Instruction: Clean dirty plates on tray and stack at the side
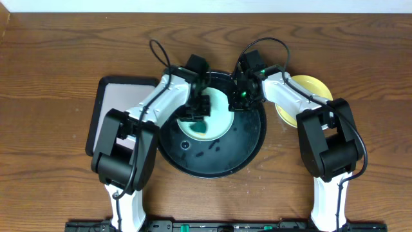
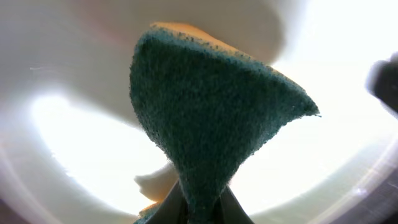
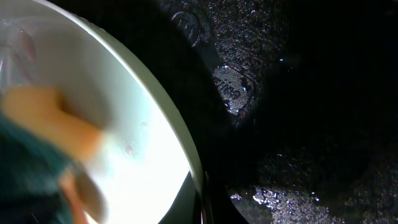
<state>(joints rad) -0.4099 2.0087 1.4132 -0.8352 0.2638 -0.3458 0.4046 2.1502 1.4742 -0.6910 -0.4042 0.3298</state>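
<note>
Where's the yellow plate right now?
Overhead view: the yellow plate lies on the table on the right side, just beyond the round black tray, partly hidden under the right arm.

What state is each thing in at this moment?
left gripper: shut on sponge
sponge: bent against mint plate
right gripper: shut, at mint plate's right rim
mint plate: flat on round tray
round tray: wet-looking, on table
yellow plate: on table, right of round tray
rectangular tray: on table, partly hidden
</note>
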